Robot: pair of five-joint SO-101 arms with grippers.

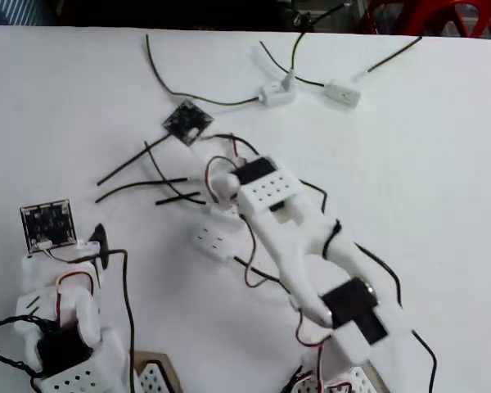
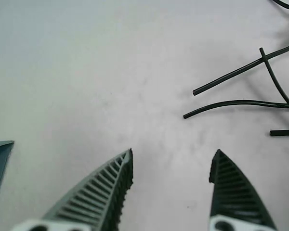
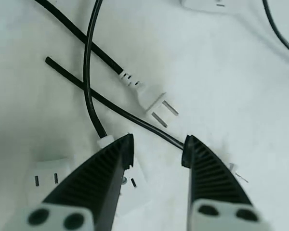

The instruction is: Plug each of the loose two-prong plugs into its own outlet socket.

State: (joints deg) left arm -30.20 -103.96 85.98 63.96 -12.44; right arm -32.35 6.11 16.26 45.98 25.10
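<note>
Smooth white table (image 1: 409,164) under everything. Right claw (image 3: 159,139), two ribbed black wedges, is spread wide and gripping nothing. A boxy white socket (image 3: 45,175) lies partly under one finger. The flat two-prong plug (image 3: 151,98) sits just ahead of the tips, with a thin black cord (image 3: 149,125) crossing between. Left claw (image 2: 173,151) gapes too, loose cord ends off to one side.

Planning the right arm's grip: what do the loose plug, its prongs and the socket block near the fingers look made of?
Plug body: white moulded plastic, smooth and matte by its even surface. Prongs: likely bare metal, thin flat grey blades; shine is hard to judge. Socket block: seemingly the same smooth white plastic, with dark slots. Cord: black flexible sheath, probably rubber or vinyl.
</note>
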